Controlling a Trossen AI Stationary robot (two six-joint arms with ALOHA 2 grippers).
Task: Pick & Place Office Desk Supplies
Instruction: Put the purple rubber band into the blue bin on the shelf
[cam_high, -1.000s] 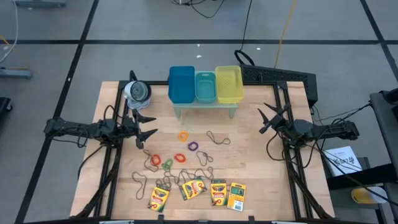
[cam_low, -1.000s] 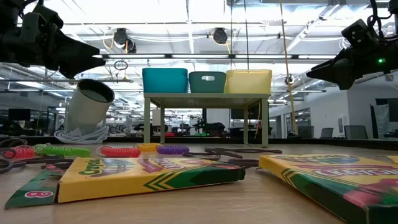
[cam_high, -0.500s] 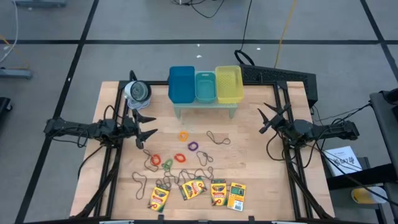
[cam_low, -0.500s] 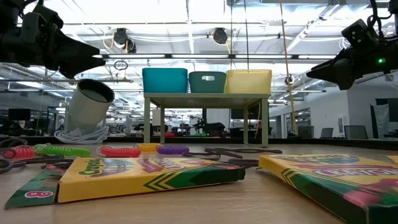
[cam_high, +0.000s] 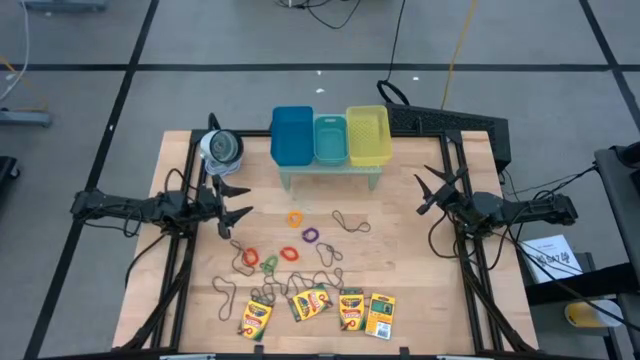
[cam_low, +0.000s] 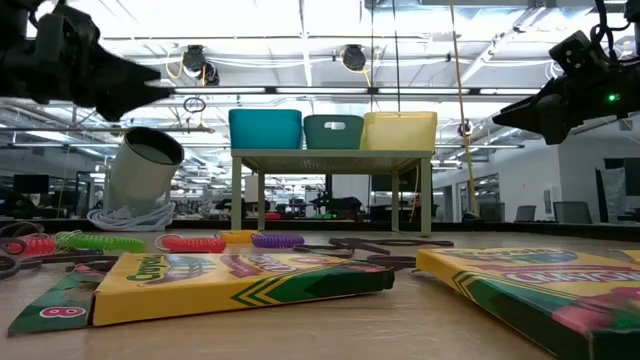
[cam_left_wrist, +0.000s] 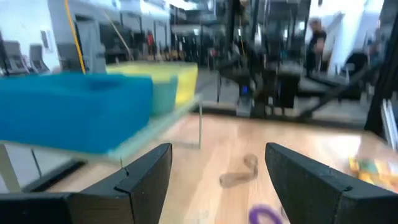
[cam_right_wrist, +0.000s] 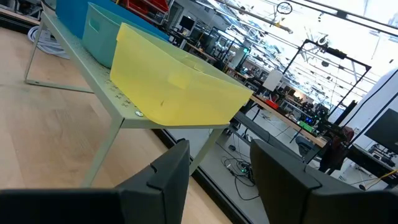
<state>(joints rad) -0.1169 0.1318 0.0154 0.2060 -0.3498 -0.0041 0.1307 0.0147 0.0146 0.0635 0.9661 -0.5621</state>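
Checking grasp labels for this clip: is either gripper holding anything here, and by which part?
Nothing is held. The left gripper and right gripper both hang open and empty above the table, apart from the crayon boxes and ring bands.

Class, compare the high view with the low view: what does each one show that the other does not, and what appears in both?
Only the high view shows all four flat yellow-and-green crayon boxes in a row at the near edge of the light wooden table, the thin brownish wiry loops, and both arms whole, with the left tool and the right tool open and empty.
Only the low view shows the thin legs of the pale green stand and the ceiling lights.
Both show the blue, teal and yellow plastic bins and the silvery-white roll.
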